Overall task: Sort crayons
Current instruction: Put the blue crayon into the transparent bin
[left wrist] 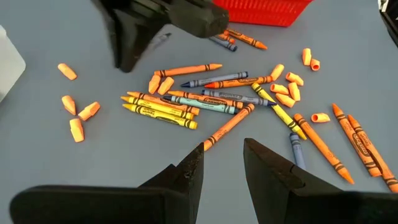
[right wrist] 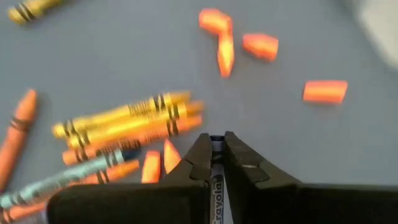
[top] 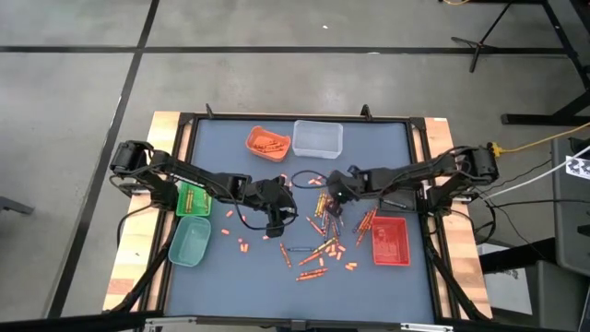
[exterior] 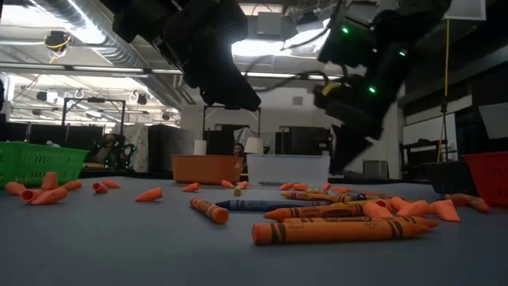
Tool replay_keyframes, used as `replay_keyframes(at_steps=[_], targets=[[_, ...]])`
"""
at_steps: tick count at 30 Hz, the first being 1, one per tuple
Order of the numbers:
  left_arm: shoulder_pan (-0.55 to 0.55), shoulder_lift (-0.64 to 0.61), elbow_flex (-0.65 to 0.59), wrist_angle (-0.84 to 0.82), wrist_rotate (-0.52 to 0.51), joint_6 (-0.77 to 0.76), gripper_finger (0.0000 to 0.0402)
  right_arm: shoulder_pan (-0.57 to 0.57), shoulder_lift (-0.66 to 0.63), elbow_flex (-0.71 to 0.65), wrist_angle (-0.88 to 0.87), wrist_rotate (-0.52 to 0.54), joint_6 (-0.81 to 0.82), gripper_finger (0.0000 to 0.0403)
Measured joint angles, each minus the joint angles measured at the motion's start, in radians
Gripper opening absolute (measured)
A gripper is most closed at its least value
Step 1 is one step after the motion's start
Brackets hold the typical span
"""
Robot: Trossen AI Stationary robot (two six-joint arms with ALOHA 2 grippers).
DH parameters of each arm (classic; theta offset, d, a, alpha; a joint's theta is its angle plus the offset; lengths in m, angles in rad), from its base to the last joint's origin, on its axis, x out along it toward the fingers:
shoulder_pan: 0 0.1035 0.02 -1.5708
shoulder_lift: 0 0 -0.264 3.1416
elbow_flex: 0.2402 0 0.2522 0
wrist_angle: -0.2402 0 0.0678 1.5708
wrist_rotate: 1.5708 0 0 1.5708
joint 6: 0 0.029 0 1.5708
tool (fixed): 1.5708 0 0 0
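Pinched nearly shut, my right gripper [right wrist: 214, 155] holds one grey crayon [right wrist: 216, 186] between its fingers, just beyond the crayons [right wrist: 124, 127] heaped ahead. Left gripper [left wrist: 221, 162] waits open. Picking seems done; next, I judge, carry it to a tray.

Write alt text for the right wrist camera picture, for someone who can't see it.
The right gripper has its fingers closed on a grey crayon above a blue-grey table. Beside it lies a bunch of yellow, orange and light blue crayons, with short orange crayon pieces scattered farther off.
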Motion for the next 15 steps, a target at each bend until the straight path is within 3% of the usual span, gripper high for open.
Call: replay_keyframes(at_steps=[15], targets=[[0.0,0.0,0.0,0.0,-0.001,0.0,0.0099,-0.166,0.0,0.204,0.076,0.039,-0.567,0.0021]])
